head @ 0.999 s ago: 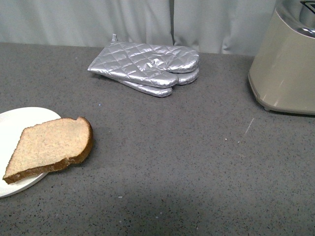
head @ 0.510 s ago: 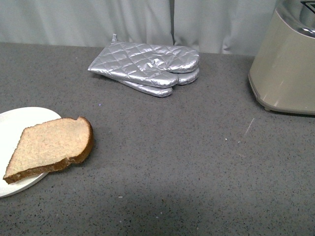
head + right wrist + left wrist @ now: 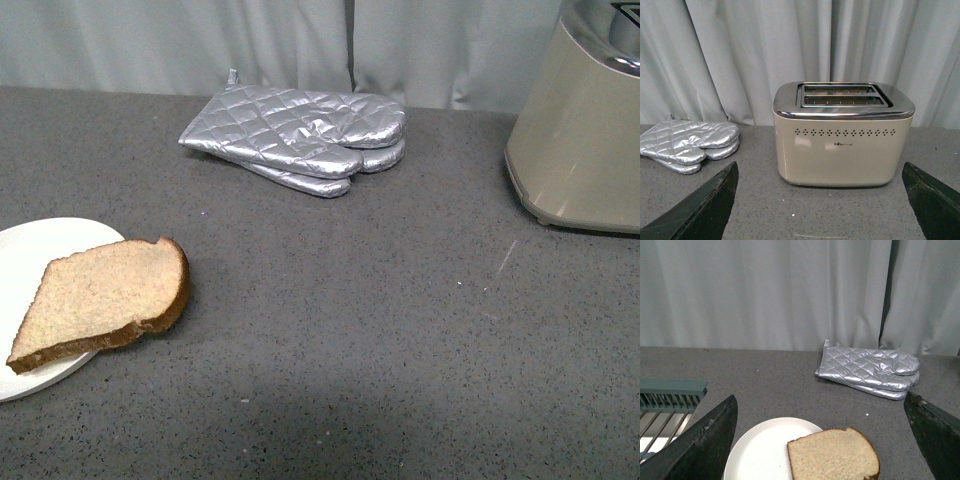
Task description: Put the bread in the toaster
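Brown bread lies flat, rounded top rightward.

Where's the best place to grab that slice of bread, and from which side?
Probably the rounded crust end of the bread, which juts past the plate rim toward the toaster. The slice lies flat, so come in low from that side.

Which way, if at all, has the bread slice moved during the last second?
No. The bread overhangs the same edge of the white plate, equally far from the silver oven mitts.
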